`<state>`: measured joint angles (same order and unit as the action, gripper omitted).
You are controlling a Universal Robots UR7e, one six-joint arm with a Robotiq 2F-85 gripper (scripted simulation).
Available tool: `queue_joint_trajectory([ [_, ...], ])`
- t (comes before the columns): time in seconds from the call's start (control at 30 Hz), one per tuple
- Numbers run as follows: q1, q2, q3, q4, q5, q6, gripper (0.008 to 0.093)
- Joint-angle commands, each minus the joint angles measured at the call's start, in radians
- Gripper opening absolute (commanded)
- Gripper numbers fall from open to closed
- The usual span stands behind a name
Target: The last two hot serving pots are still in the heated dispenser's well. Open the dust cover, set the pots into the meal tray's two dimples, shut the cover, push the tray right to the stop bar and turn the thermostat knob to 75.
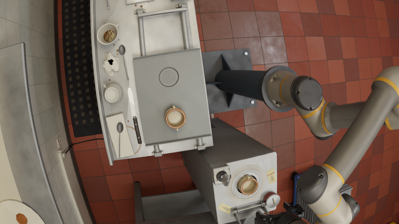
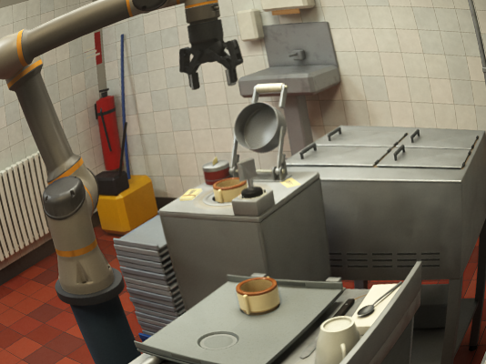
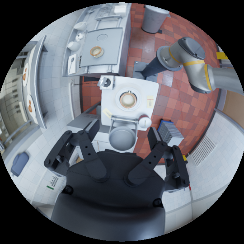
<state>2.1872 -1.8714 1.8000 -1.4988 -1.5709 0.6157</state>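
One cream serving pot with a copper rim (image 1: 175, 117) (image 2: 257, 294) (image 3: 96, 51) sits in a dimple of the grey meal tray (image 1: 170, 96) (image 2: 236, 325), and the tray's other dimple (image 1: 168, 77) (image 2: 219, 340) is empty. The second pot (image 1: 247, 184) (image 2: 227, 189) (image 3: 128, 99) stands in the dispenser's well. The dust cover (image 2: 258, 126) (image 3: 122, 138) is swung up on its hinged frame. My gripper (image 2: 209, 73) (image 3: 124, 133) is open and empty, high above the dispenser and behind the well. The thermostat knob (image 1: 272, 199) (image 2: 216, 170) (image 3: 145, 121) sits beside the cover's hinge.
Behind the dispenser stand a tiled wall and a wall-mounted sink (image 2: 291, 68). A lidded steel cabinet (image 2: 391, 200) stands beside the dispenser, with a stack of trays (image 2: 145, 273) on its other side. Cups (image 1: 112, 93), spoons and a knife (image 1: 134, 117) lie along the counter beside the tray.
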Motion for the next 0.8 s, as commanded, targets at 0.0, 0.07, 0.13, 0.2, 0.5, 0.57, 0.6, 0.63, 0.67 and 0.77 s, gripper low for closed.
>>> queue_joint_trajectory([
  [0.0,-0.003,-0.001,0.000,0.000,0.000,-0.001,0.0934],
  [0.07,-0.003,-0.001,0.000,0.000,0.000,0.000,0.0934],
  [0.13,-0.002,-0.001,0.000,0.000,0.000,0.001,0.0934],
  [0.2,-0.001,-0.001,0.000,0.000,0.000,0.001,0.0934],
  [0.5,0.001,-0.001,0.001,-0.001,0.000,0.002,0.0934],
  [0.57,0.001,-0.001,0.006,-0.006,0.000,0.002,0.0934],
  [0.6,0.001,-0.002,0.011,-0.011,0.000,0.002,0.0934],
  [0.63,0.001,-0.002,0.018,-0.017,0.000,0.002,0.0934],
  [0.67,0.001,-0.002,0.027,-0.026,0.000,0.002,0.0934],
  [0.77,0.001,-0.003,0.067,-0.064,0.000,0.002,0.0934],
])
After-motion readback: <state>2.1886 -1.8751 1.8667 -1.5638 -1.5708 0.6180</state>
